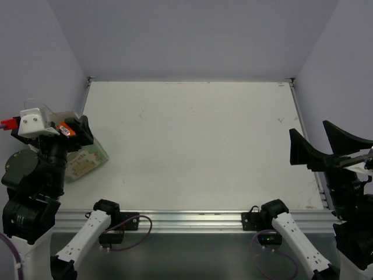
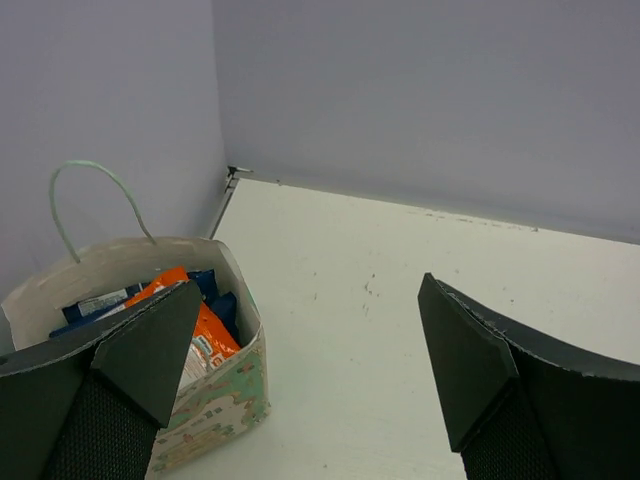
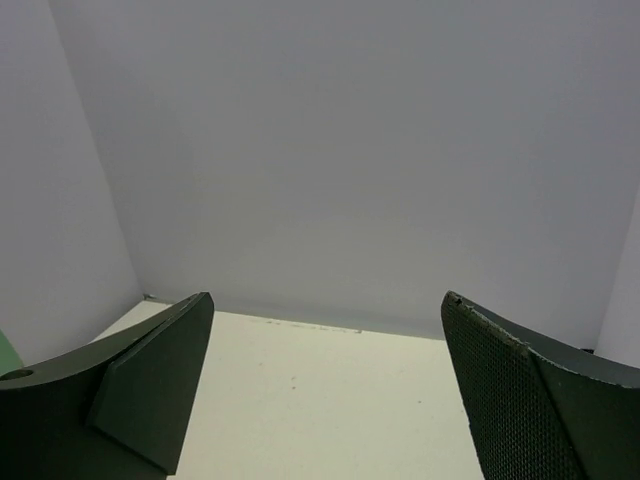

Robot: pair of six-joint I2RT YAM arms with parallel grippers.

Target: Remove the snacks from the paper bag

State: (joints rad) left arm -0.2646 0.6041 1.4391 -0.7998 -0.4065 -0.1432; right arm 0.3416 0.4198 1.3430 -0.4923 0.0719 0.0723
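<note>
The paper bag (image 2: 215, 400), pale green and cream with a string handle (image 2: 90, 170), stands open at the table's left edge. From above only part of the paper bag (image 1: 87, 160) shows under my left arm. Inside it lie the snacks: an orange packet (image 2: 205, 335) and dark blue packets (image 2: 215, 295), partly hidden by my left finger. My left gripper (image 2: 310, 370) hovers open just right of and above the bag, holding nothing; from above the left gripper (image 1: 78, 135) is at the far left. My right gripper (image 1: 323, 146) stands open and empty at the table's right edge, also seen as the right gripper (image 3: 325, 380).
The white table (image 1: 198, 146) is enclosed by pale walls at the back and both sides. A metal rail (image 1: 192, 219) runs along the near edge, with both arm bases and cables (image 1: 137, 224) beside it.
</note>
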